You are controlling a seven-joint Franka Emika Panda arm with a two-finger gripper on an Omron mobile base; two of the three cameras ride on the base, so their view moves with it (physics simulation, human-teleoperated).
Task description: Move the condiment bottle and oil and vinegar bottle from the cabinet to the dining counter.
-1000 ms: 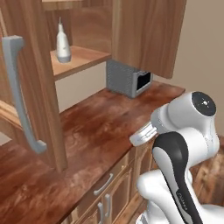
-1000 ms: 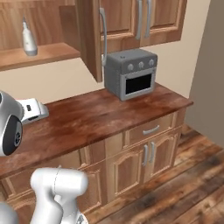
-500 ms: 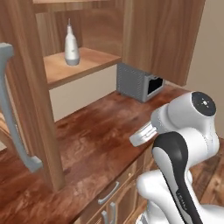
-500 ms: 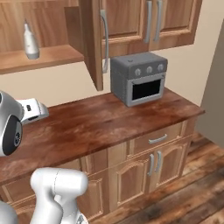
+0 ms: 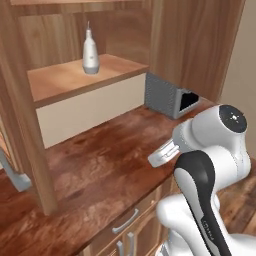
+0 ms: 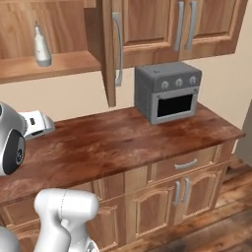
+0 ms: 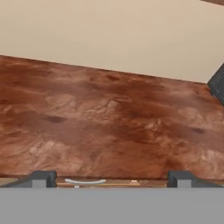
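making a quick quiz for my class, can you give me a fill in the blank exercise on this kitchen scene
1. The pale bottle stands on the cabinet's inner ____.
2. The grey toaster oven sits on the ____.
3. The gripper has its jaws ____, with nothing between them.
4. Each cabinet door has a long grey bar ____.

Missing words: shelf; counter; open; handle
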